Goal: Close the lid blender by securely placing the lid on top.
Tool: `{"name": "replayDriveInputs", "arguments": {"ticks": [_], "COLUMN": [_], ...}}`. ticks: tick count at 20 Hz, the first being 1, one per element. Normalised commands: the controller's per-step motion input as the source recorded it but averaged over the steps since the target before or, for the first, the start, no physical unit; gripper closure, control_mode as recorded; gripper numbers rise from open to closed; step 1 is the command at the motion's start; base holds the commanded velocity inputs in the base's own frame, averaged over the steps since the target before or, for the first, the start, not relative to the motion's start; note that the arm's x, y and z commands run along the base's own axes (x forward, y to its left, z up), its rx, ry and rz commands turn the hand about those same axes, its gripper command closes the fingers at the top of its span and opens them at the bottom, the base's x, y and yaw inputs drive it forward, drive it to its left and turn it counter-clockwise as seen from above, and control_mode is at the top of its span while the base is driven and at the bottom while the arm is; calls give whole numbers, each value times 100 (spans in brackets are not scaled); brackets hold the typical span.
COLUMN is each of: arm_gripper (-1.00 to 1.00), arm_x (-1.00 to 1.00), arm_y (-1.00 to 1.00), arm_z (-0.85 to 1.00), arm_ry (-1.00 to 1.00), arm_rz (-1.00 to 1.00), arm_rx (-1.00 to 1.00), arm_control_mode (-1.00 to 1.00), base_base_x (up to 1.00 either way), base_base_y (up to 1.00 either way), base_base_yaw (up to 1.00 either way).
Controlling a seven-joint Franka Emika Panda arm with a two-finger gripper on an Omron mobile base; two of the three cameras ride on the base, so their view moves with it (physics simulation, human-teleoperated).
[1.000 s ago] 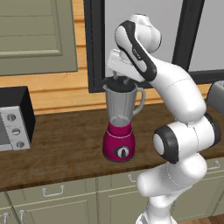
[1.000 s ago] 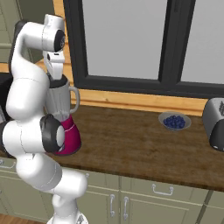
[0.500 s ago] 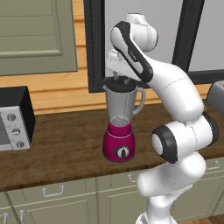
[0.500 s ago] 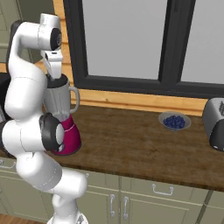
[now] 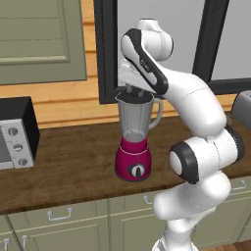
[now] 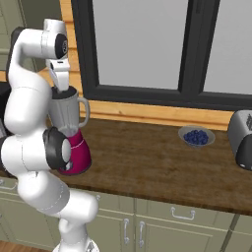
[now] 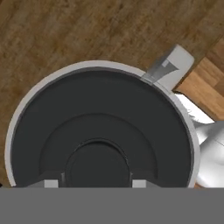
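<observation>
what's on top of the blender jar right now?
The dark lid sits within the jar's rim, and the hand is directly above it. The lid covers the jar's opening in the hand view; whether it's fully seated can't be told.

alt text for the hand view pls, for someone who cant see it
Looking straight down, the round dark lid sits inside the pale rim of the blender jar, with its raised centre knob at the bottom between the fingertips of the hand. The jar's grey handle sticks out to the upper right, over the brown wooden counter.
</observation>
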Motion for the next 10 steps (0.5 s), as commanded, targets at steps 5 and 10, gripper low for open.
{"name": "replayDriveInputs", "arguments": {"ticks": [5, 10], "arm_gripper": [-100, -100], "arm_x": [-29, -17], "arm_y": [4, 0], "arm_z": [-36, -5], "arm_ry": [-10, -16], "arm_rz": [0, 0], "arm_rx": [0, 0], "arm_control_mode": [-100, -100], "base_base_x": [0, 0], "base_base_y": [0, 0], "base_base_yaw": [0, 0]}}
